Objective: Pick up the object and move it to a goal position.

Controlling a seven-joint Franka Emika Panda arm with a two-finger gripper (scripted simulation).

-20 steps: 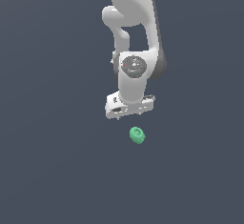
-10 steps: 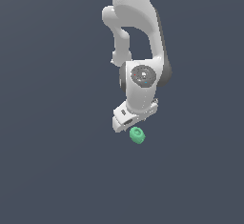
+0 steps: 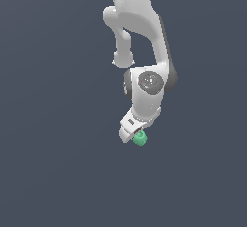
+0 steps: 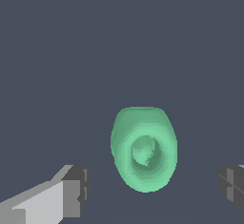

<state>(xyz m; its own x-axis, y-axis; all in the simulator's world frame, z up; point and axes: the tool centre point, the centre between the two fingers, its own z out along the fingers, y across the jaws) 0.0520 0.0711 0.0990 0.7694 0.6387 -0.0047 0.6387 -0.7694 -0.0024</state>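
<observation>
**Robot gripper lowered over a small green object, not yet grasping**

Exterior view: a white, jointed robot arm reaches down from the top of the picture over a plain dark grey-blue surface. Its white gripper [image 3: 131, 133] sits low, right against the small bright green rounded lump [image 3: 140, 138], which peeks out on the exterior view's right of the gripper's tip. Whether they touch cannot be told from here.

Wrist view: the green object [image 4: 144, 147] fills the middle, an oval with a dimpled hollow in its top, lying on the surface. One grey finger pad [image 4: 76, 191] stands off to one side and the other [image 4: 232, 187] to the opposite side, each apart from the object. The fingers are spread wide and hold nothing.

Progress, as a judgement: the approach looks nearly complete. Closing on the object, lifting it and carrying it to the goal all remain. No goal marker is visible.
</observation>
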